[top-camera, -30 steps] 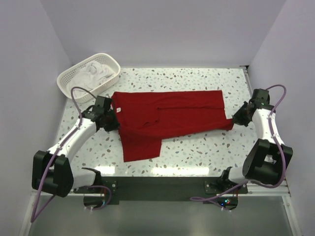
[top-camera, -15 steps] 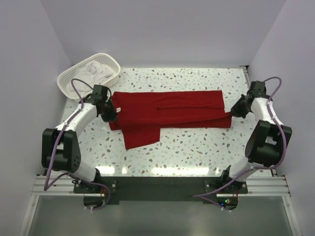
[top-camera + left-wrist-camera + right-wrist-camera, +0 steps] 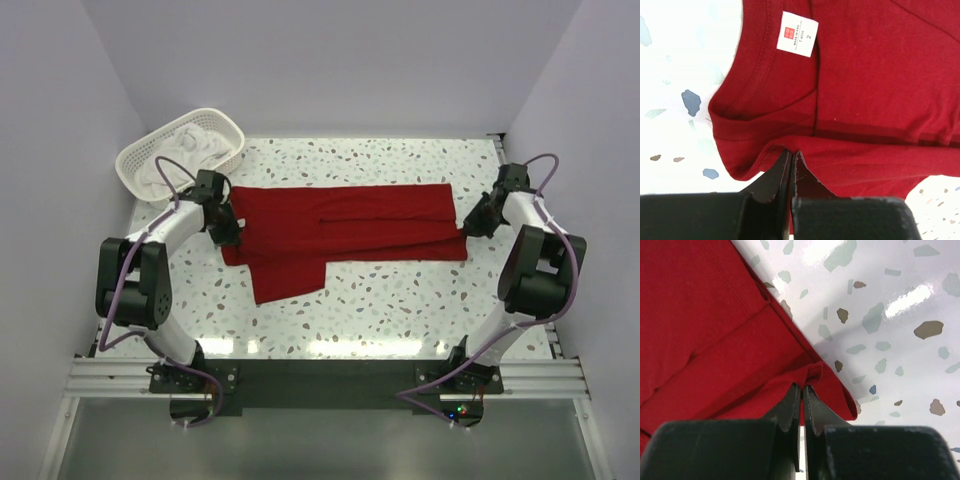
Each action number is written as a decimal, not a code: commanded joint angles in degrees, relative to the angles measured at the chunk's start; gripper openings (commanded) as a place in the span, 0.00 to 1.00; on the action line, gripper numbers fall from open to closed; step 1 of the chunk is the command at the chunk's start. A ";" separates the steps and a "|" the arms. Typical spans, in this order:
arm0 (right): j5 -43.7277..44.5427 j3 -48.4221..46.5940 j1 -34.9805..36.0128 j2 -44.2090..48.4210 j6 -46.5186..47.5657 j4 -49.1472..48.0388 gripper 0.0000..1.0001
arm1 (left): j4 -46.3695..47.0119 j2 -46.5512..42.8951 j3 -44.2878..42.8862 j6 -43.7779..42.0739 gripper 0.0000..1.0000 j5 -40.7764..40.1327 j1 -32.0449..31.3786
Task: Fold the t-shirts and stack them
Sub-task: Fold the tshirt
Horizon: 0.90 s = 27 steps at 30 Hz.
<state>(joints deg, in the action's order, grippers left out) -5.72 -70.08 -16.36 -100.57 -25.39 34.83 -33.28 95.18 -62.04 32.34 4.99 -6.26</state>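
Red t-shirt (image 3: 350,225) lies spread on the speckled table (image 3: 420,300) between both grippers. Left gripper (image 3: 791,156) pinches its shoulder edge, white label (image 3: 797,34) just beyond the fingertips; right gripper (image 3: 802,388) clamps a bunched hem corner between closed fingers.

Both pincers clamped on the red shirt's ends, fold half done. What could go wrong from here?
1. The left pincer and right pincer each grip only a thin pinch at the edge of the red t-shirt; either may slip during a pull.
2. A flap sticks out toward the near edge, so the fold may end lopsided.
3. The left pincer works close to the basket and might nudge it.
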 commanded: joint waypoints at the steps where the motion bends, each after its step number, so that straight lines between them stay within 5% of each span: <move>1: 2.11 -3.13 0.10 -1.02 1.22 -3.01 0.00 | 2.60 0.27 -2.30 -1.93 0.00 -2.53 0.90; 27: 3.52 -3.74 1.68 -6.30 2.62 -6.62 0.00 | 5.68 3.09 -3.52 -4.47 0.00 -4.82 0.99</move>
<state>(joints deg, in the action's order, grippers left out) -5.02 -72.44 -14.79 -106.63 -24.12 30.81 -28.86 98.32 -62.26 30.20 2.50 -6.04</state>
